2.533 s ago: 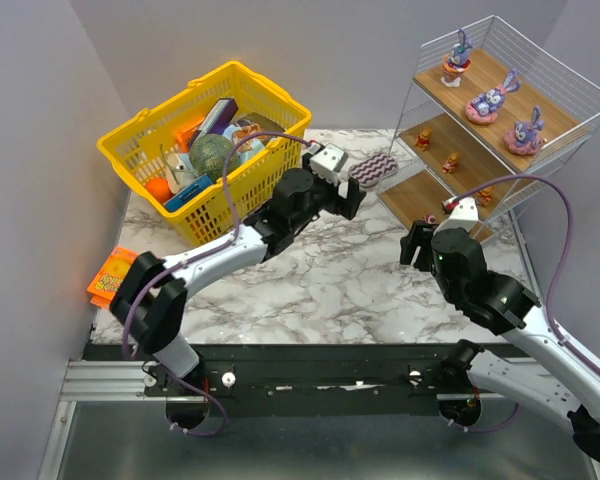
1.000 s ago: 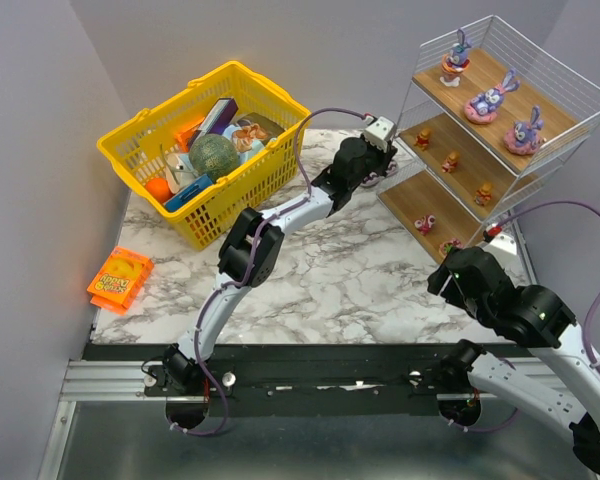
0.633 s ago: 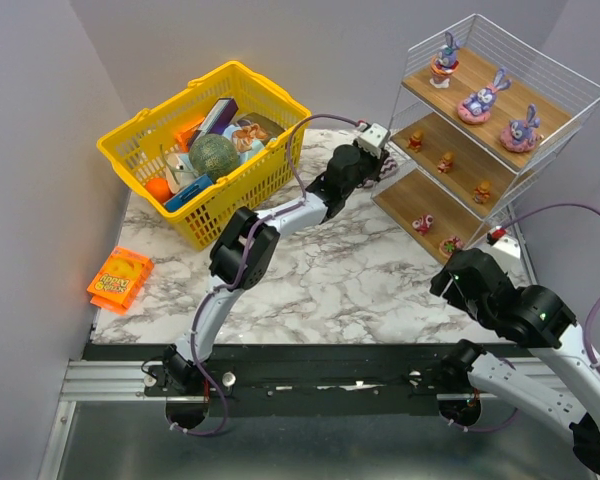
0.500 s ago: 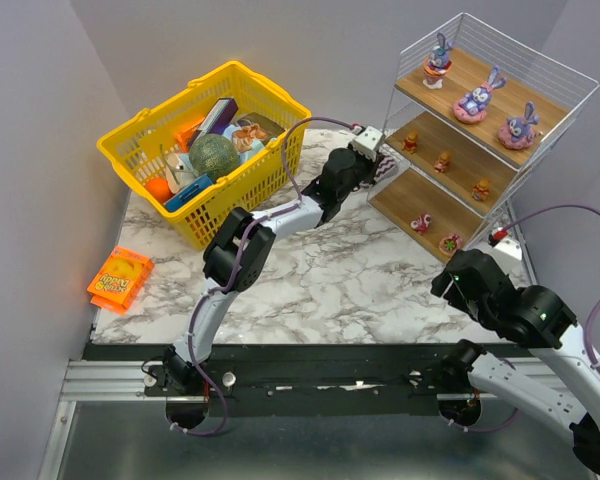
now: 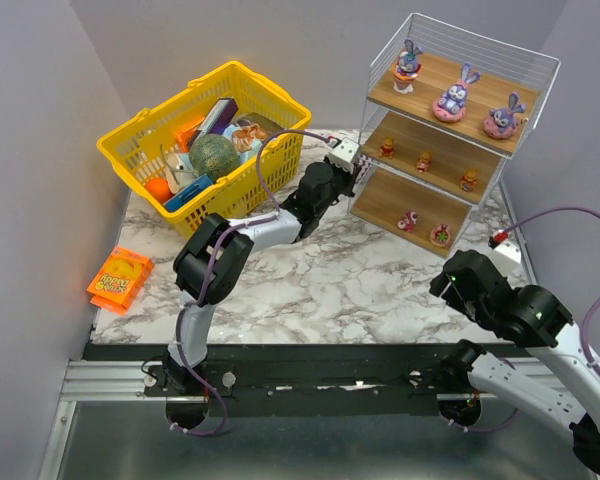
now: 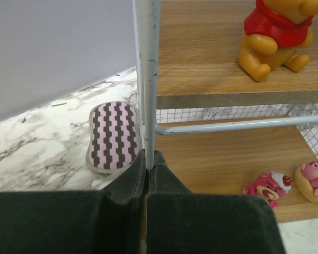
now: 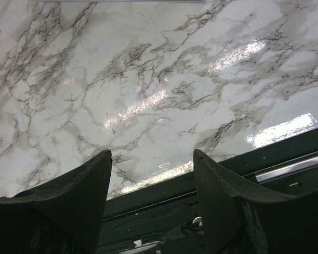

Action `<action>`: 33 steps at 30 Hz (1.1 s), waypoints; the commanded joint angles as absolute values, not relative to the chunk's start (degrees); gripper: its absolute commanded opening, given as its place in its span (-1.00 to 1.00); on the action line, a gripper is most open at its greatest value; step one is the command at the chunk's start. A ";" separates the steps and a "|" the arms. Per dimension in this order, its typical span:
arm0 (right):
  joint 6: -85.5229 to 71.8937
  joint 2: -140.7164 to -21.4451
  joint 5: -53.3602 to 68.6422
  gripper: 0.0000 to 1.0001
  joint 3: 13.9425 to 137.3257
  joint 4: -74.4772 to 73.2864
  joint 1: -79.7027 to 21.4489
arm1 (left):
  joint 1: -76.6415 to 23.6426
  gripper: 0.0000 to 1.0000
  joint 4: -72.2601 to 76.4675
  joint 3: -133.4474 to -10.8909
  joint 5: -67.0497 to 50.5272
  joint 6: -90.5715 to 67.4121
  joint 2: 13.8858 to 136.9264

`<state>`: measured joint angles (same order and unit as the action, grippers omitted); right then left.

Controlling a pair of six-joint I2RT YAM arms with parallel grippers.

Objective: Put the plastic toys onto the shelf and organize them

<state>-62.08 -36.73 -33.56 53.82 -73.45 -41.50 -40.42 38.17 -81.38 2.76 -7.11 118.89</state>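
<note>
Bright, even overhead light; shadows soft and faint. Marble worktop (image 7: 148, 106) throws white glare streaks toward its near edge in the right wrist view. Left gripper (image 6: 147, 161) reads dark and soft close to the lens. Top view sharp throughout.

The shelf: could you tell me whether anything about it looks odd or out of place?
Yes: the left gripper is shut on the shelf's front corner post, not on a toy. The bottom board shows only two pink toys, the upper boards three each.
</note>
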 commanded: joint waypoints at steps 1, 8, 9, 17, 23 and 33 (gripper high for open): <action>-64.16 -36.74 -34.01 0.40 52.91 -73.92 -40.78 | -37.44 -1.00 38.84 -74.81 9.75 -9.76 112.78; -63.81 -38.50 -35.07 0.40 53.88 -73.65 -39.38 | -37.35 -1.00 39.64 -66.72 10.98 -9.32 106.44; -63.98 -38.15 -35.16 0.40 53.62 -73.57 -38.94 | -37.35 -1.00 39.73 -65.93 11.25 -9.14 105.74; -56.44 -37.53 -30.60 0.36 48.26 -64.00 -29.46 | -37.18 -1.00 39.20 -57.75 11.95 -8.88 98.62; -45.89 -40.42 -22.33 0.35 46.50 -53.19 -15.40 | -36.83 -1.00 38.06 -53.00 11.96 -8.61 93.70; -33.94 -51.93 -2.91 0.39 50.69 -36.49 14.93 | -36.04 -0.87 33.66 -53.09 4.58 -9.05 92.11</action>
